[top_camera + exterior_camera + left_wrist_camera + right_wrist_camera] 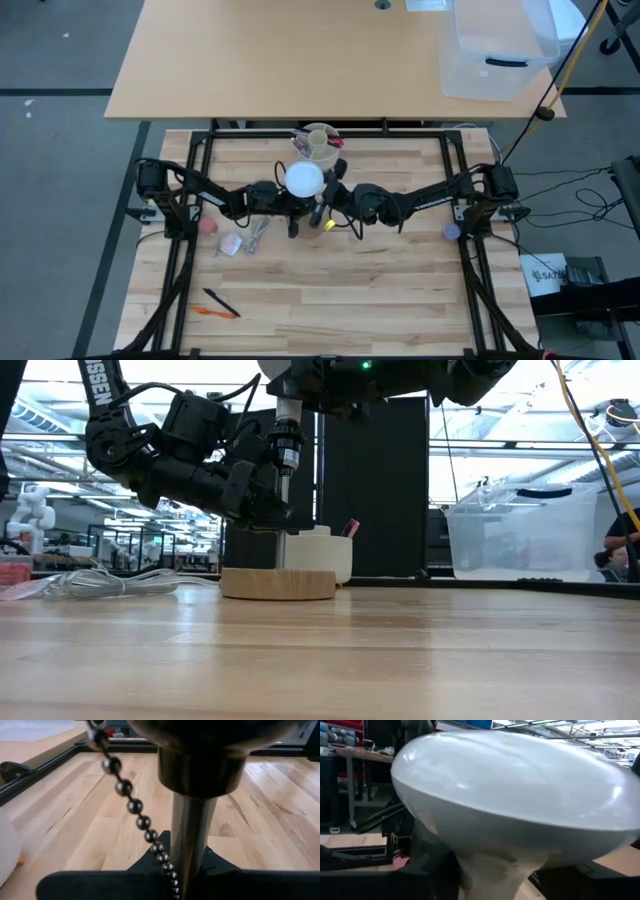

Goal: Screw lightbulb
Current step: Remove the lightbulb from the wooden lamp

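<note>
The bulb (304, 180) is at the middle of the table (380, 290), high up over the lamp, with both arms meeting around it. In the high view, take the bulb as your dial centre, with 12 o'clock towards the far edge.

Your left arm reaches in from 9 o'clock. The left gripper (275, 518) is closed on the lamp's metal stem (192, 835). In the left wrist view, the stem rises between its dark fingers to the dark socket (202, 765), and a bead chain (135, 807) hangs slantwise in front of it. In the low view, the stem stands upright on a round wooden base (278, 583) that lies flat on the table.

Your right arm reaches in from 3 o'clock. The right gripper (325, 192) is right at the bulb. In the right wrist view, the white dome and its narrowing neck fill the picture. You cannot tell from any view whether this gripper is open or clamped on the bulb. You also cannot tell whether the bulb's neck is seated in the socket, because the low view hides it behind the arm.

- At 12 o'clock, just beyond the bulb, stands a cream cup (320, 143) with pens in it.
- At about 8 o'clock, near the left arm, lie a coiled cable (100, 582) and a small pink piece (208, 225).
- Farther out at 7 o'clock, an orange pen and a black pen (218, 305) lie together.
- At 4 o'clock, a small purple thing (450, 232) sits by the right arm's base.
- At about 2 o'clock, well apart on the tan desk beyond the table, is a clear bin (495, 50).
</note>
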